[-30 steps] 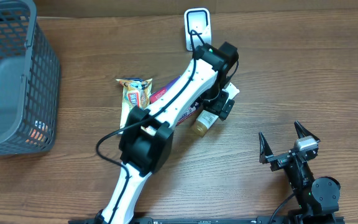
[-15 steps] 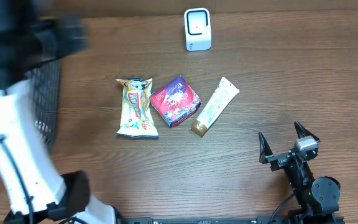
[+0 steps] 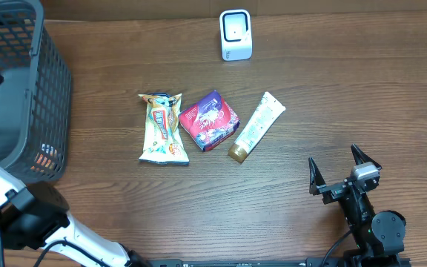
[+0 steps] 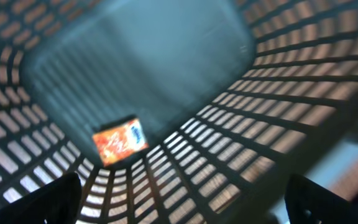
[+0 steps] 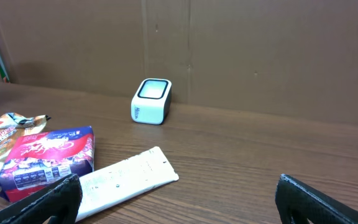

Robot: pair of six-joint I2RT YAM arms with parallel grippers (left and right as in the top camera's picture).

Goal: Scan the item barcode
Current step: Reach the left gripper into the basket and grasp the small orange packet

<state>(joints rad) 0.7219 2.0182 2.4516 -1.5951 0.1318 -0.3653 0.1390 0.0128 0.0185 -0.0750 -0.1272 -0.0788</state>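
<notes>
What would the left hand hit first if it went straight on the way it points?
Probably the grey floor of the basket; the orange packet lies slightly left of that line. The view is blurred, so depth is unsure.

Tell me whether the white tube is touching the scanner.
Apart. The overhead view shows a wide stretch of bare table between the white tube and the scanner.

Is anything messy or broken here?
Nothing looks broken or spilled. The snack bag, red packet and tube lie flat side by side, the scanner stands upright, and one orange packet lies inside the basket.
</notes>
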